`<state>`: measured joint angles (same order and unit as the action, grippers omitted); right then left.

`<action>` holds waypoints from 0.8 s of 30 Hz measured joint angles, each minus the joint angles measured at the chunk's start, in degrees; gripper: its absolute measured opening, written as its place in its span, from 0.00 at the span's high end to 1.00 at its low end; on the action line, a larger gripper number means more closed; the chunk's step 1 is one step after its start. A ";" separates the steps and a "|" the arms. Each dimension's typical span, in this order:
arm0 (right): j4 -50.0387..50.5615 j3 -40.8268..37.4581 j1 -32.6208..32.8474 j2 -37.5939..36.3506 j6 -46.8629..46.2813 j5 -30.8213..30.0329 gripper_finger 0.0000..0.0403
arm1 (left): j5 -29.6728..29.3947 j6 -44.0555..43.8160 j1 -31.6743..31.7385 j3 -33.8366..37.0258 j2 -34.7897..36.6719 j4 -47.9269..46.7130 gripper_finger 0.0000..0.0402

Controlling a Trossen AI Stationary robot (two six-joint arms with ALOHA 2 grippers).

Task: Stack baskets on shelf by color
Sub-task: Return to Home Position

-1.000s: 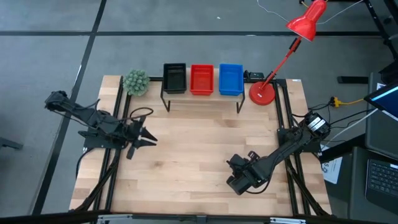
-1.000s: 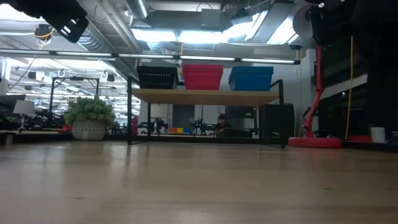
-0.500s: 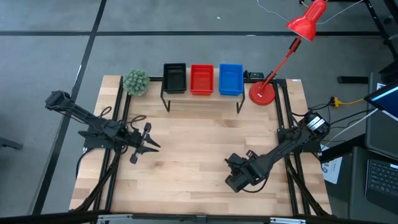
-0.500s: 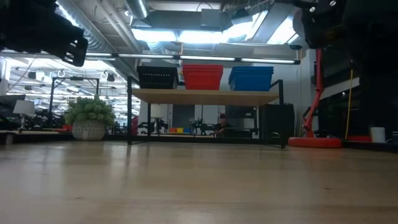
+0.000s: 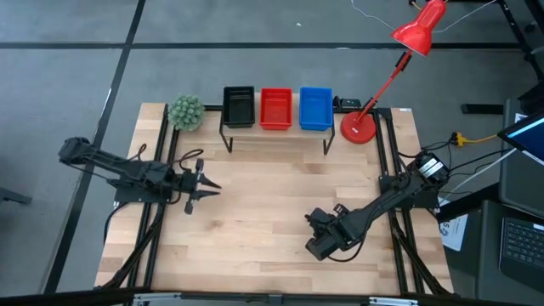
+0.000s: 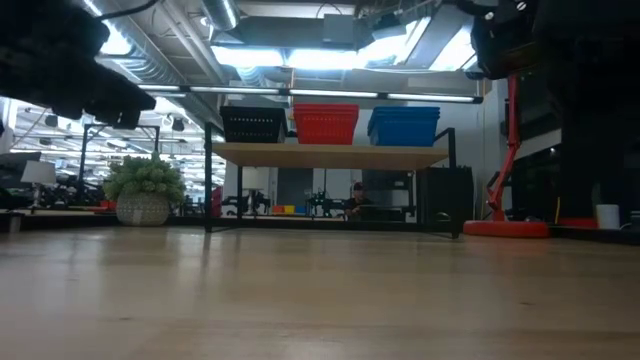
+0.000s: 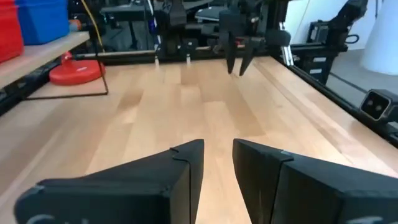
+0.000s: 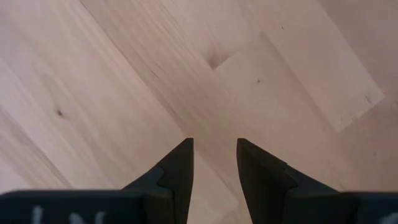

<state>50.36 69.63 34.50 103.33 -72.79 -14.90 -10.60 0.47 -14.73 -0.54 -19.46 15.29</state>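
Low view crops left arm [image 6: 60, 70] and right arm [image 6: 510, 40]; baskets [image 5: 276, 109] per stack are unclear.

The left gripper [image 7: 217, 146] is hovering over the table [image 7: 186, 106] with its fingers slightly apart and empty. The right gripper [image 7: 237, 70] is hanging low over the table.

We see open-plan robotics lab: plank-top bench [image 5: 272, 221], grey floor [image 5: 68, 76] around it, laptop [image 5: 520, 242] and cables [image 5: 476, 140] at right. Beyond far edge, exposed ceiling ducts [image 6: 175, 60], strip lights [image 6: 330, 58], more equipment benches [image 6: 55, 190] far left.
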 joint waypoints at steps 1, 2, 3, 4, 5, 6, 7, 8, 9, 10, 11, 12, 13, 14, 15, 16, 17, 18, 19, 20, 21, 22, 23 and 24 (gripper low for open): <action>0.00 0.00 0.00 0.00 0.00 0.00 0.70 | 0.38 -0.16 0.54 0.00 1.44 -1.80 0.81; 0.00 0.00 0.00 0.01 0.00 -0.02 0.70 | 0.81 -0.20 1.07 0.00 3.09 -3.47 0.81; 0.01 0.00 -0.11 0.00 -0.03 -0.09 0.70 | 1.17 -0.25 1.54 -0.02 4.72 -4.90 0.81; 0.01 0.00 -0.18 0.00 -0.20 -0.31 0.70 | 1.31 -0.27 1.99 0.00 6.33 -6.16 0.81; -0.01 0.00 -0.22 0.00 -0.24 -0.39 0.70 | 1.45 -0.28 2.36 -0.02 7.89 -7.48 0.81; -0.11 0.00 -0.33 0.02 -0.24 -0.43 0.70 | 1.84 -0.28 2.73 -0.07 9.37 -9.17 0.81; -0.27 0.00 -0.51 0.01 -0.20 -0.42 0.70 | 2.51 -0.30 3.18 -0.07 10.93 -11.05 0.81; -0.51 0.00 -0.66 0.01 -0.20 -0.48 0.70 | 3.18 -0.59 3.56 -0.07 12.55 -13.10 0.81; -0.69 0.00 -0.88 0.01 -0.19 -0.91 0.70 | 4.20 -1.29 3.98 -0.15 13.70 -14.10 0.81; -0.89 0.00 -1.07 0.01 -0.08 -1.66 0.70 | 5.49 -1.48 4.45 -0.38 14.63 -14.88 0.81; -1.15 -0.02 -1.35 0.01 0.14 -2.32 0.70 | 6.72 -1.53 4.82 -0.78 15.17 -16.05 0.81; -1.46 -0.02 -1.56 0.00 0.82 -3.09 0.70 | 7.45 -1.46 5.20 -1.13 15.86 -17.36 0.81; -1.87 -0.02 -1.87 0.02 1.58 -3.52 0.70 | 7.45 -1.34 5.49 -1.70 16.35 -18.88 0.81; -2.36 -0.04 -2.21 0.01 2.82 -3.52 0.70 | 6.32 -1.11 5.87 -2.08 16.74 -19.71 0.81; -3.14 -0.04 -2.58 0.00 4.02 -3.52 0.70 | 4.44 -0.96 6.20 -2.42 16.70 -20.67 0.81; -3.92 -0.04 -3.00 0.02 5.15 -3.52 0.70 | 3.22 -0.98 6.46 -2.43 16.63 -20.73 0.81; -4.68 -0.04 -3.41 0.00 6.83 -3.57 0.70 | 2.06 -1.19 6.58 -2.43 16.65 -20.64 0.81; -5.60 -0.04 -3.85 0.00 8.87 -3.61 0.70 | 1.26 -1.24 6.71 -2.43 16.67 -20.55 0.81; -6.64 -0.04 -4.28 0.01 11.03 -3.65 0.70 | 0.87 -1.26 6.85 -2.43 16.59 -20.52 0.81; -7.33 -0.04 -4.73 0.00 13.10 -3.64 0.70 | 0.69 -1.26 6.90 -2.43 16.48 -20.52 0.81; -7.93 -0.04 -5.19 0.00 15.17 -3.65 0.70 | 0.78 -1.26 6.87 -2.43 16.47 -20.52 0.81; -8.57 -0.04 -5.67 0.01 17.07 -3.62 0.70 | 0.89 -1.26 6.85 -2.43 16.47 -20.52 0.81; -9.14 -0.04 -6.17 0.00 18.96 -3.61 0.70 | 0.88 -1.26 6.85 -2.43 16.47 -20.54 0.81; -9.48 -0.04 -6.67 0.00 21.03 -3.58 0.70 | 0.86 -1.27 6.85 -2.43 16.47 -20.54 0.81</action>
<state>40.88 69.58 27.84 103.33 -51.76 -18.47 -9.74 -0.80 -7.88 -2.96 -2.98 -5.25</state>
